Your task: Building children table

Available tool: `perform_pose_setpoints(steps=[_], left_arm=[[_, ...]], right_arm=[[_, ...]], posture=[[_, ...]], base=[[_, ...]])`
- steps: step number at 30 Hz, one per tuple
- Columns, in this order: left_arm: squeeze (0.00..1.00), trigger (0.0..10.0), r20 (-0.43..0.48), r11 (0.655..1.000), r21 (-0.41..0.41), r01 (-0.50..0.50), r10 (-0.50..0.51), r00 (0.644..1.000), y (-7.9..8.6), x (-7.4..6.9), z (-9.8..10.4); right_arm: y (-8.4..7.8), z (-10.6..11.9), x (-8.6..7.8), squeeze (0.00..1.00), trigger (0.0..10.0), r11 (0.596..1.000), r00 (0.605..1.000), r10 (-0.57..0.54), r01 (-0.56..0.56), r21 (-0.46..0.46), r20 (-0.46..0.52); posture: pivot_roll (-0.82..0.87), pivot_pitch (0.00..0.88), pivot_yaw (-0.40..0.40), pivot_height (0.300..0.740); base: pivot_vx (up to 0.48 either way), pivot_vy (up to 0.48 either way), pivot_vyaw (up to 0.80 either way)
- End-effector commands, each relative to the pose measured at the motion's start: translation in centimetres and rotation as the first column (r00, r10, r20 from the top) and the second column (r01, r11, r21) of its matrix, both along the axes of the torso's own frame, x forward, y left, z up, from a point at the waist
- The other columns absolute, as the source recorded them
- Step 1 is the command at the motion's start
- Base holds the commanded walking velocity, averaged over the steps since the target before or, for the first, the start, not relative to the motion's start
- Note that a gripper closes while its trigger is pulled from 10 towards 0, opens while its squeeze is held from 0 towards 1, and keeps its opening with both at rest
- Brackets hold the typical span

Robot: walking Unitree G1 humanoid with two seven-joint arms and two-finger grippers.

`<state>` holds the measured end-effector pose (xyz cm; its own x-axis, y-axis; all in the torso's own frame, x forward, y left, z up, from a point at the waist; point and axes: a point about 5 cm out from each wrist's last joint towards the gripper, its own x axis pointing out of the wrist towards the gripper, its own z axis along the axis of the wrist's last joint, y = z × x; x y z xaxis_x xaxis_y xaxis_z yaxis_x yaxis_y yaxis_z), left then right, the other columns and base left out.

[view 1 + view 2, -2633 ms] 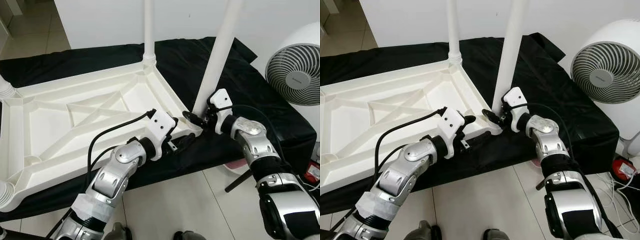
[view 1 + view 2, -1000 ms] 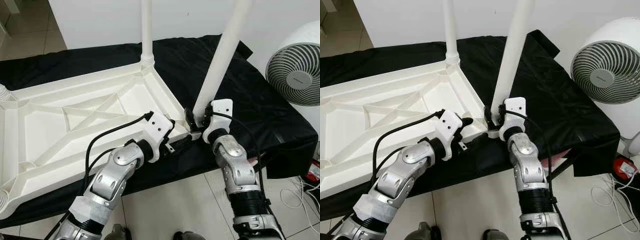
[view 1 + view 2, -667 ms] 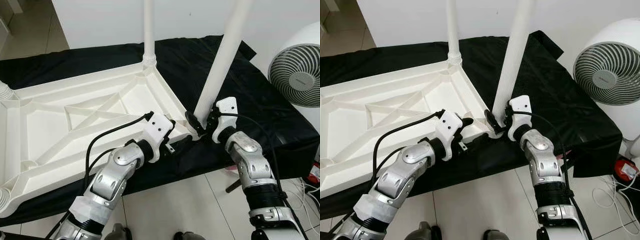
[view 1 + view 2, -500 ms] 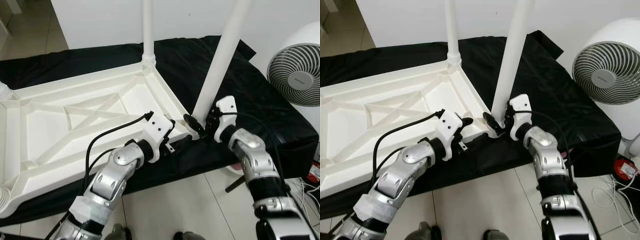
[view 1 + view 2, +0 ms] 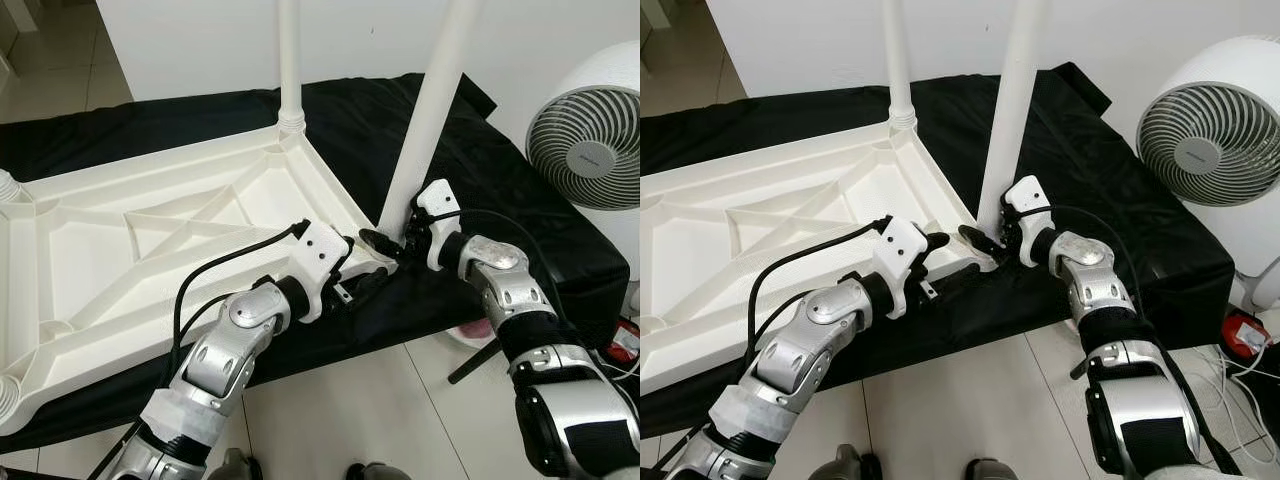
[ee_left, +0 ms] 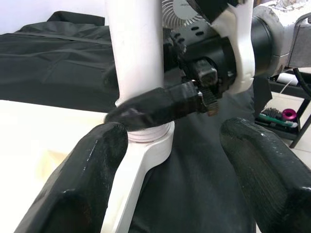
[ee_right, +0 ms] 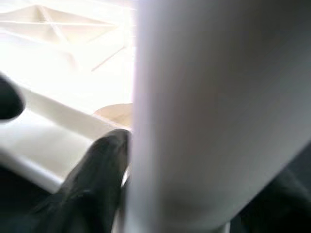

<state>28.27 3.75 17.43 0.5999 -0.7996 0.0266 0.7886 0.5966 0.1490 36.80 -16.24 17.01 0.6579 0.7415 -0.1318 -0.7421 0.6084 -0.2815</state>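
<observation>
Right gripper (image 5: pixel 392 243) reaches in, elbow bent, fingers clamped round the table leg (image 5: pixel 420 140) at the upturned tabletop's (image 5: pixel 150 260) near corner. Left gripper (image 6: pixel 170 160), forearm stretched forward, straddles that corner's edge, fingers apart.

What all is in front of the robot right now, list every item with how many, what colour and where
Table top: one, white, upside down on the black cloth.
Table legs: four standing upright, white; far leg at the far right corner, near leg at the near right corner, the other two at the left corners.
Cloth: one, black, under the table top.
Fan: one, white, at the right.
Floor: pale tiles.
Left gripper: open, at the table top's near edge.
Right gripper: shut on the near leg's base.
</observation>
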Motion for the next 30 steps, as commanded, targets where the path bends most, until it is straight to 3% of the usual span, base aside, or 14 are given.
perform_pose_setpoints(steps=[1,6,7,8,9,10,13,16,23,24,25,27,29,30], left_arm=[[0.00,10.0,-0.004,1.000,0.008,0.026,-0.026,1.000,-0.1,-0.3,0.0],[0.00,10.0,-0.013,0.999,0.005,0.037,-0.037,0.999,-0.4,-0.4,-0.1],[0.00,10.0,-0.014,0.999,0.005,0.039,-0.039,0.999,-0.4,-0.5,-0.1],[0.00,10.0,-0.014,0.999,0.005,0.039,-0.039,0.999,-0.4,-0.5,-0.1],[0.00,10.0,-0.015,0.999,0.005,0.041,-0.041,0.999,-0.4,-0.5,-0.1],[0.00,10.0,-0.015,0.999,0.005,0.042,-0.042,0.999,-0.5,-0.5,-0.1],[0.00,10.0,-0.016,0.999,0.005,0.043,-0.043,0.999,-0.5,-0.5,-0.1],[0.00,10.0,-0.021,0.999,0.006,0.041,-0.041,0.999,-0.4,-0.6,-0.3],[0.00,10.0,-0.027,0.999,0.009,0.047,-0.047,0.999,-0.4,-0.8,-0.4],[0.00,10.0,-0.028,0.999,0.008,0.048,-0.048,0.998,-0.4,-0.8,-0.4],[0.00,10.0,-0.031,0.998,0.005,0.055,-0.055,0.998,-0.6,-0.9,-0.4],[0.00,10.0,-0.031,0.998,0.005,0.055,-0.055,0.998,-0.6,-0.9,-0.4],[0.00,10.0,-0.035,0.998,0.004,0.062,-0.062,0.997,-0.7,-1.1,-0.5],[0.00,10.0,-0.035,0.998,0.004,0.062,-0.062,0.997,-0.7,-1.1,-0.5]], right_arm=[[0.0,-0.4,-0.1,0.00,0.0,0.999,1.000,0.030,-0.030,-0.028,-0.007],[-0.4,-0.9,-0.4,0.00,0.0,0.999,0.999,0.043,-0.043,-0.027,-0.010],[-0.5,-1.0,-0.5,0.00,0.9,0.999,0.999,0.035,-0.035,-0.026,-0.006],[-0.5,-1.0,-0.5,0.00,0.9,0.999,0.999,0.035,-0.035,-0.026,-0.006],[-0.7,-1.2,-0.6,0.00,3.3,0.999,1.000,0.027,-0.027,-0.023,-0.003],[-0.8,-1.2,-0.6,0.00,10.0,1.000,1.000,0.003,-0.003,-0.006,0.001],[-0.9,-1.3,-0.6,0.00,10.0,1.000,1.000,-0.014,0.014,0.007,0.003],[-1.1,-1.5,-0.3,0.00,10.0,0.977,0.980,-0.199,0.198,0.079,0.008],[0.3,-1.3,-1.0,0.00,10.0,0.932,0.946,-0.324,0.317,0.176,0.013],[0.4,-1.2,-1.1,0.00,10.0,0.915,0.933,-0.360,0.352,0.198,0.006],[0.7,-1.1,-1.2,0.00,10.0,0.846,0.875,-0.484,0.474,0.245,-0.022],[0.7,-1.1,-1.2,0.00,10.0,0.846,0.875,-0.484,0.474,0.245,-0.022],[1.2,-1.2,-1.9,0.00,10.0,0.773,0.803,-0.596,0.579,0.259,-0.016],[1.2,-1.2,-1.9,0.00,10.0,0.773,0.803,-0.596,0.579,0.259,-0.016]], posture=[[-0.06,0.072,0.016,0.740],[-0.07,0.075,0.018,0.740],[-0.07,0.074,0.016,0.740],[-0.07,0.074,0.016,0.740],[-0.07,0.074,0.016,0.740],[-0.07,0.074,0.016,0.740],[-0.07,0.074,0.016,0.740],[-0.07,0.076,0.014,0.740],[-0.07,0.083,0.018,0.740],[-0.07,0.083,0.018,0.740],[-0.08,0.087,0.022,0.740],[-0.08,0.087,0.022,0.740],[-0.08,0.095,0.023,0.740],[-0.08,0.095,0.023,0.740]], base=[[0.000,0.000,0.00],[0.000,0.000,0.00],[0.000,0.000,0.00],[0.000,0.000,0.00],[0.000,0.000,0.00],[0.000,0.000,0.00],[0.000,0.000,0.00],[0.000,0.000,0.00],[0.000,0.000,0.00],[0.000,0.000,0.00],[0.000,0.000,0.00],[0.000,0.000,0.00],[0.000,0.000,0.00],[0.000,0.000,0.00]])
